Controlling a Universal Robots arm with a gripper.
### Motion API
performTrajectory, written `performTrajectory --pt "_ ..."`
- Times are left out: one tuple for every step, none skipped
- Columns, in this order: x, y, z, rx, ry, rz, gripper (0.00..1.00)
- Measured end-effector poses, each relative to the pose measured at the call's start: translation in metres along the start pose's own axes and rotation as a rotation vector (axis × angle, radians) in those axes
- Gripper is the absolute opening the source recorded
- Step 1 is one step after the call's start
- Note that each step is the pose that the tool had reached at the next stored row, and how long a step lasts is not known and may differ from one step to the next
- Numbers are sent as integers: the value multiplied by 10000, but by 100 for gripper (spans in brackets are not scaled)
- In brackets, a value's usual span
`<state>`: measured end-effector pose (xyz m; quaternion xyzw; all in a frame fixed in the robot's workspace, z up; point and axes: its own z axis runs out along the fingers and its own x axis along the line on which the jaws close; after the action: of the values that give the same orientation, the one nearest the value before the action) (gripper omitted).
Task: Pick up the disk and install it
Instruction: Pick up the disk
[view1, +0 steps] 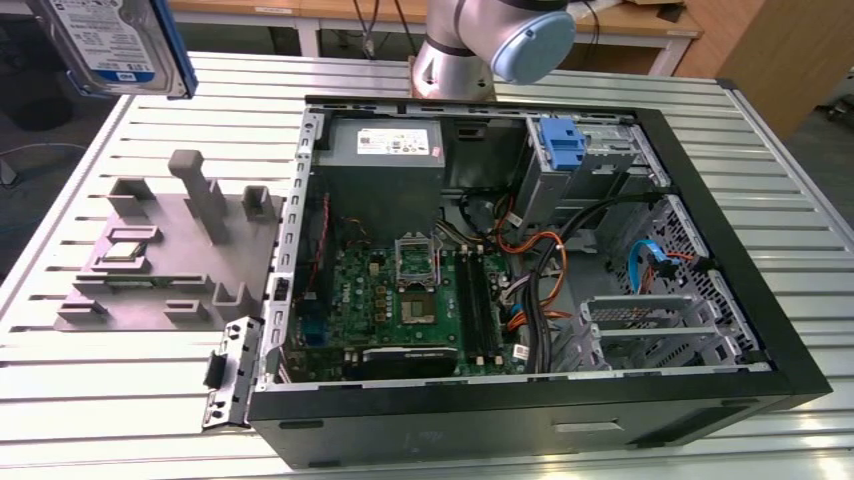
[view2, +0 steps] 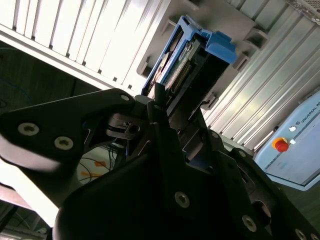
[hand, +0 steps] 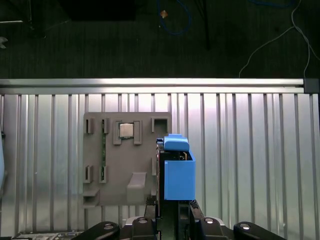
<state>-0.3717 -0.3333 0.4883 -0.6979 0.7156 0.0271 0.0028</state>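
Observation:
The disk (view1: 114, 45) hangs high over the exterior view's far left, above the slatted table, its white-and-blue label facing the camera and a blue frame along its edge. In both wrist views my gripper (hand: 175, 209) (view2: 175, 112) is shut on the disk (hand: 178, 175) (view2: 192, 60), which sticks out beyond the black fingers (view2: 156, 107) with its blue carrier outermost. Below it in the first wrist view lies the grey holder plate (hand: 127, 155).
The open computer case (view1: 747, 300) lies at the exterior view's right, with motherboard (view1: 400, 300), power-supply box (view1: 387, 140), a blue bracket (view1: 566, 145) in the drive cage and loose cables. The grey holder plate (view1: 167, 265) carries a small chip (view1: 123, 250). The arm's base (view1: 481, 45) stands behind the case.

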Motion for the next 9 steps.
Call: performTrajectory --pt "-1 -20 0 1 0 0 35" --pt "-1 -41 -1 1 -1 0 35" --pt "-2 -62 -2 0 0 0 35" --pt "-2 -83 -3 1 0 0 35" --pt "-3 -106 -3 1 0 0 35" --pt "-3 -129 -4 1 0 0 35" --pt "-4 -151 -4 1 -1 0 35" --pt "-5 -197 -7 0 0 0 35" --pt "-6 -246 -8 0 0 0 35"
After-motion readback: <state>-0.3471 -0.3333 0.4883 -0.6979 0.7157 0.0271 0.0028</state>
